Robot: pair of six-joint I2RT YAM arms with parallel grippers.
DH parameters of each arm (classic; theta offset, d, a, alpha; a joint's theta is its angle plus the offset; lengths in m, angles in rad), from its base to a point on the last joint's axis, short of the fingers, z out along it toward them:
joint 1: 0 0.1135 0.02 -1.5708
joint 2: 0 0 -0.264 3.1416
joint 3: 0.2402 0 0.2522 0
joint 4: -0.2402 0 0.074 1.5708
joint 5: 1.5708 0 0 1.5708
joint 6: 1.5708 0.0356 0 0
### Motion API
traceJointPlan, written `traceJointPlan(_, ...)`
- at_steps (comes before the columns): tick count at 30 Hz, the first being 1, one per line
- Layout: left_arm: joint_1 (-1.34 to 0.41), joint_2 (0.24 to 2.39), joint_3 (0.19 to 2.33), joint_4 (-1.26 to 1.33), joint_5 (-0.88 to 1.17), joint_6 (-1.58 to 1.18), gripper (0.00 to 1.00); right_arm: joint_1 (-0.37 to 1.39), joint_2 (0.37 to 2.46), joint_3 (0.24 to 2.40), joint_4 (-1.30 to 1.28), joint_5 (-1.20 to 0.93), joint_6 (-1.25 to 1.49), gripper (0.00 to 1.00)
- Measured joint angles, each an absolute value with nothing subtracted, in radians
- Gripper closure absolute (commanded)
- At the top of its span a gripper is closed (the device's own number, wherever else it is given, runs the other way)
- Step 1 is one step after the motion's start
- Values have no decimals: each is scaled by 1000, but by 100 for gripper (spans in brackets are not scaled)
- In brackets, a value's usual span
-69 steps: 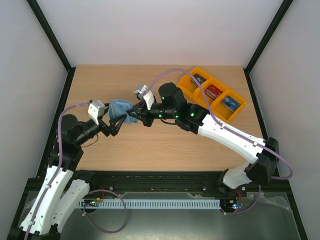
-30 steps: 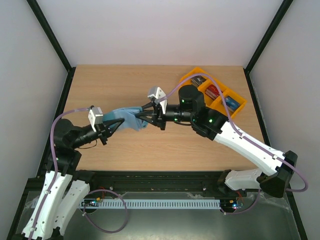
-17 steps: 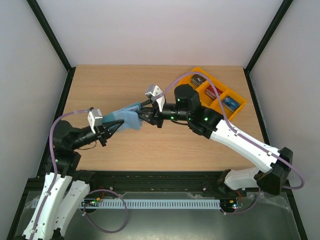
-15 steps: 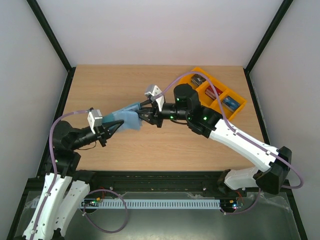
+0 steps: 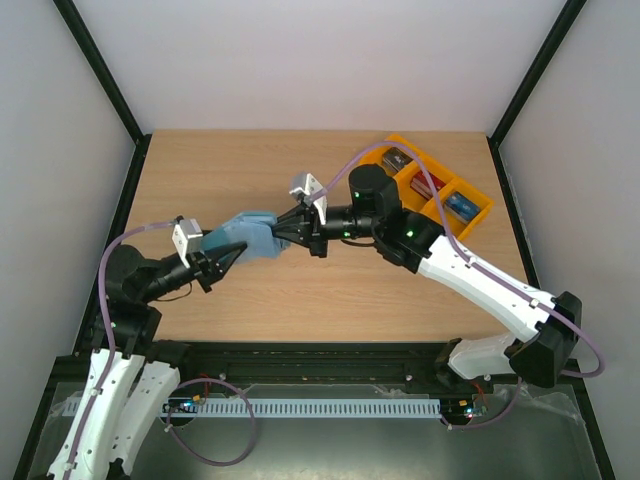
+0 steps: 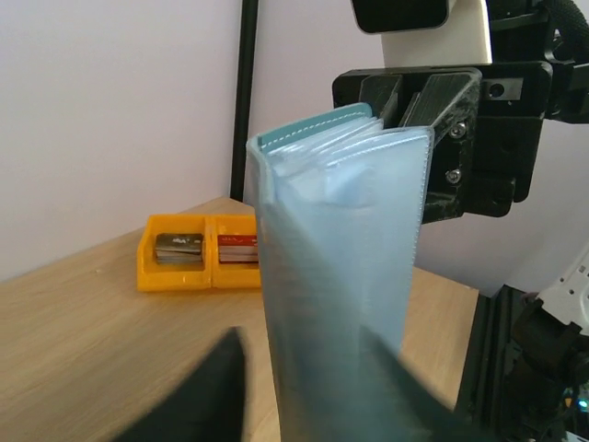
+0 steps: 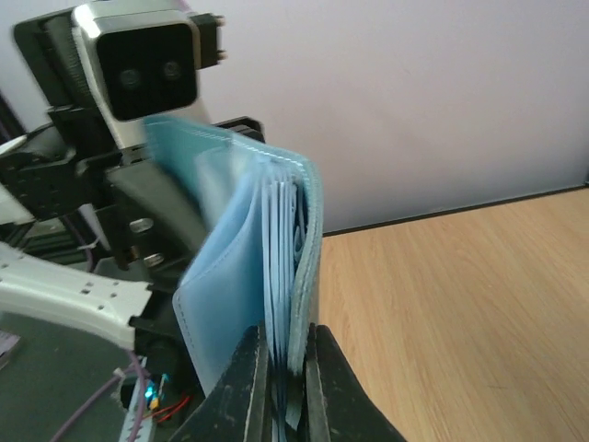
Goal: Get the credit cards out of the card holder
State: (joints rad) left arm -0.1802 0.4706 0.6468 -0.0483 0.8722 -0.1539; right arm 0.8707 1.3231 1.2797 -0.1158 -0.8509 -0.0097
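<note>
The teal-blue card holder [image 5: 245,233] hangs in the air between both grippers. My right gripper [image 5: 284,238] is shut on its cover and clear inner sleeves; in the right wrist view the fingers [image 7: 253,387] pinch the holder [image 7: 230,276] from below. In the left wrist view the holder [image 6: 340,258] stands between my left gripper's [image 6: 304,391] blurred fingers. A gap shows beside the left finger [image 6: 207,396], so the gripper looks open. No card shows clearly inside the sleeves. Dark grey [image 5: 398,160], red [image 5: 428,183] and blue [image 5: 461,205] credit cards lie in the tray.
An orange three-compartment tray [image 5: 478,218] sits at the table's back right, also in the left wrist view [image 6: 147,267]. Black frame posts stand at the table's left and right edges. The right arm reaches across the table's middle.
Over the last second the right gripper has shifted slightly left with the holder. The left arm has drawn back a little toward the lower left, and the holder looks more spread out.
</note>
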Motion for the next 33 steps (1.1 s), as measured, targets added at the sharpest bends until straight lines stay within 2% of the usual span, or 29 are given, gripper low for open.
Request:
traceJointPlan(1,-181,471,646,-43,862,-154,8,871,1323,1279,-114,-837,-1,98)
traceJointPlan(2,-181,471,646,-41,850,-154,1,875,1323,1277,-109,-807,12,98)
traceJointPlan(6,-185,469,641,-44,759,-134,1,896,1329,1275,-104,-617,80,98)
traceJointPlan(8,-186,468,636,-48,695,-119,0,929,1349,1289,-109,-439,118,98)
traceJointPlan(12,-186,470,634,-65,587,-91,1,1031,1457,1391,-177,-53,148,98)
traceJointPlan(16,-185,486,634,-82,556,-81,1,1121,1570,1507,-252,146,151,98)
traceJointPlan(21,-186,513,634,-81,541,-108,1,1158,1594,1529,-282,145,134,98)
traceJointPlan(27,-186,534,634,-100,422,-120,13,1158,1584,1529,-281,33,98,98)
traceJointPlan(33,-186,532,634,-104,387,-118,30,1145,1543,1522,-282,-49,70,98)
